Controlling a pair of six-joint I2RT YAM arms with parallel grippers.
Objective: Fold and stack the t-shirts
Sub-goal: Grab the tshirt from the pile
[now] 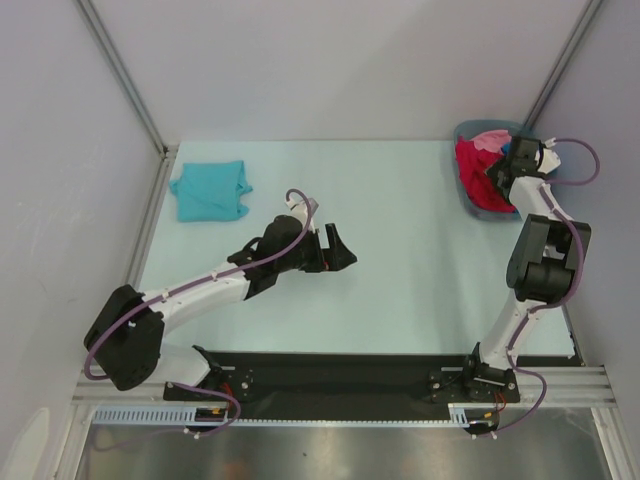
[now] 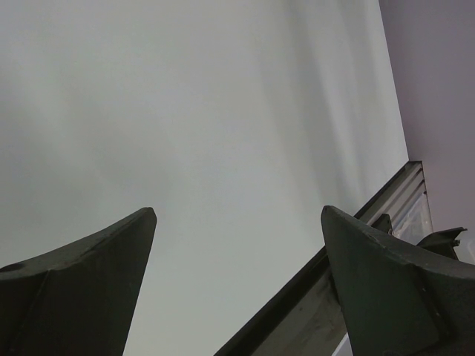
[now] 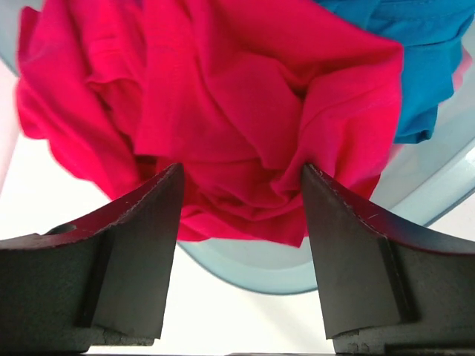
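1. T-shirts are in 2 places: a light teal t-shirt [image 1: 210, 192] lies folded and flat at the far left of the table [image 1: 400, 200], and the others are heaped in the grey bin [image 3: 297, 276] at the far right corner.
2. In the bin, the red t-shirt [image 3: 245, 111] lies crumpled on top and hangs over the rim. A blue t-shirt [image 3: 419, 52] is just beside it, and a pink t-shirt [image 1: 492, 140] shows at the far side.
3. Over the bin, the right gripper [image 3: 241, 172] is released, with its 2 fingers spread and a bunch of the red cloth between them. I cannot tell if they touch it.
4. Over the middle of the table, the left gripper [image 1: 343, 250] is also released, wide apart, with nothing in it, well apart from the light teal t-shirt.
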